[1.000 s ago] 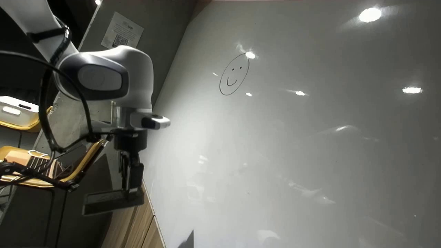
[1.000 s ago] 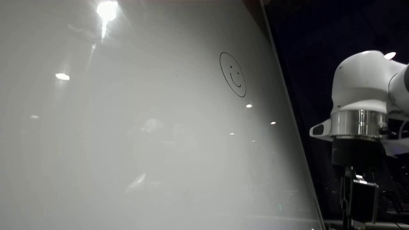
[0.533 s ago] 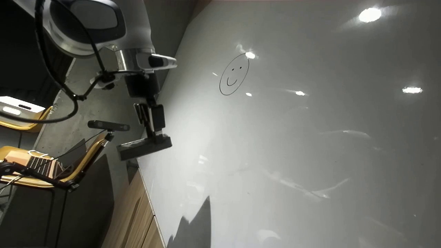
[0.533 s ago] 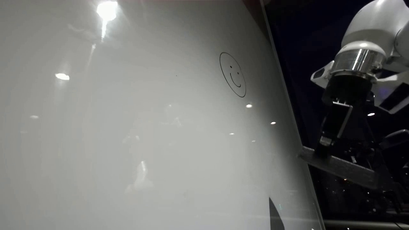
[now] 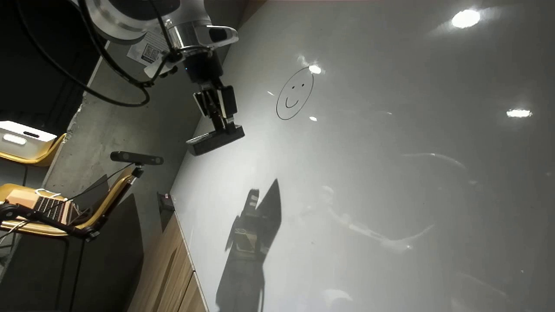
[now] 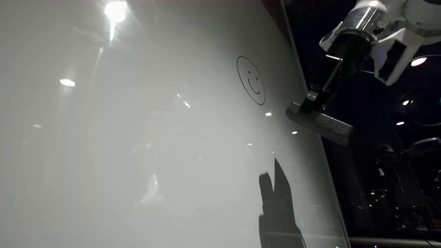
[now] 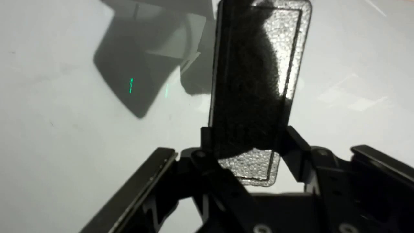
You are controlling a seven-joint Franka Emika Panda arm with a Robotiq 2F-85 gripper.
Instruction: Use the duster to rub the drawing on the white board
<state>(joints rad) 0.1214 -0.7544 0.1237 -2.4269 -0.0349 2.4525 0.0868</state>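
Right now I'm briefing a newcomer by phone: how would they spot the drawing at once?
Start with the big glossy white board. In the upper part of both exterior views, above the dark shadow, sits the drawing: a small face in a ring. Unlike the nearby bright spots, which are glare, it is thin dark lines with two dots and a smile.

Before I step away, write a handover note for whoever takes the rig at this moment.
Claw: shut on the duster.
Duster: seems clear of the white board, overlapping its edge as seen in both exterior views.
Drawing: circled smiley on the board, uncovered, lines apparently unbroken.
Done: duster gripped; no wiping shows on the drawing.
Left: bring the duster onto the drawing, then rub until it is gone.
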